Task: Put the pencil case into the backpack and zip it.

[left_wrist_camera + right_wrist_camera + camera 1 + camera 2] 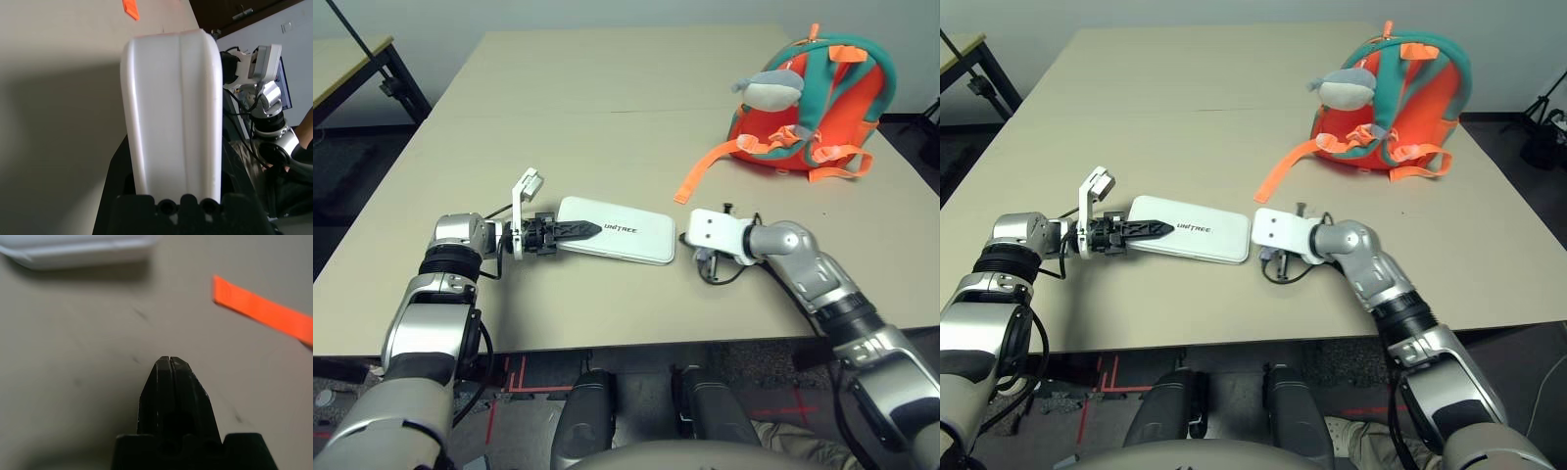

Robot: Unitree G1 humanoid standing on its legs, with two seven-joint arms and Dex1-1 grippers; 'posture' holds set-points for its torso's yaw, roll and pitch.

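The white pencil case (pixel 628 235) with dark lettering is held flat just above the table near its front edge. My left gripper (pixel 579 230) reaches in from the left, shut on the case's left end, one black finger lying over its top. In the left wrist view the case (pixel 171 107) runs out between the two fingers. My right gripper (pixel 707 268) hangs just right of the case, pointing down at the table, its fingertips (pixel 169 363) pressed together on nothing. The orange and teal backpack (pixel 832 108) stands at the far right with a grey plush shark (pixel 773 90) on it.
A loose orange strap (pixel 705 171) trails from the backpack toward the case and my right gripper. The beige table (pixel 607 88) stretches bare behind the case. Another table (pixel 342 59) stands off to the far left.
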